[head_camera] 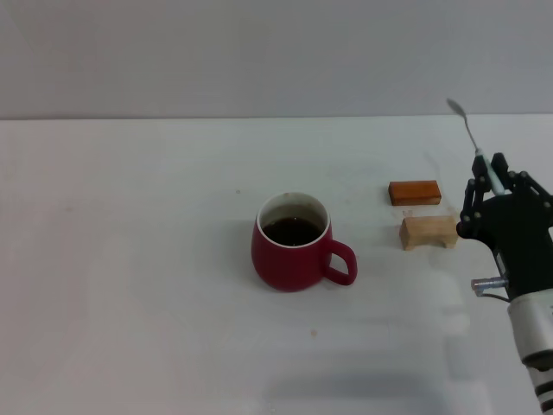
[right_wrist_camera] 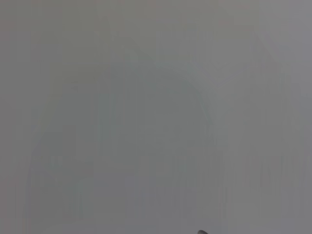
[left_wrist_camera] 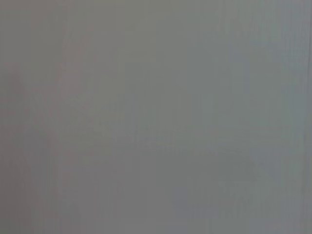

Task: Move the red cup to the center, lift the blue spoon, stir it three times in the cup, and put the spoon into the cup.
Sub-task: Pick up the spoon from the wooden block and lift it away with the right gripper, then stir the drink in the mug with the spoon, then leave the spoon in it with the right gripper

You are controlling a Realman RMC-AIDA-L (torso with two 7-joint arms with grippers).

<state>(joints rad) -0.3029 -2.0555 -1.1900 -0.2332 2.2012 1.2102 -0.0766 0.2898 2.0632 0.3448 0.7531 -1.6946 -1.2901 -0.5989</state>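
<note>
The red cup (head_camera: 294,246) stands upright near the middle of the white table, handle toward the right, with dark liquid inside. My right gripper (head_camera: 489,183) is at the right side of the head view, raised above the table and shut on the blue spoon (head_camera: 468,136). The spoon's pale blue handle sits between the fingers, and its silver neck and bowl point up and away. The spoon is well to the right of the cup and apart from it. My left gripper is out of the head view. Both wrist views show only plain grey surface.
An orange-brown block (head_camera: 415,192) and a small wooden block (head_camera: 429,232) lie on the table between the cup and my right gripper. The table (head_camera: 130,259) spreads wide to the left of and in front of the cup.
</note>
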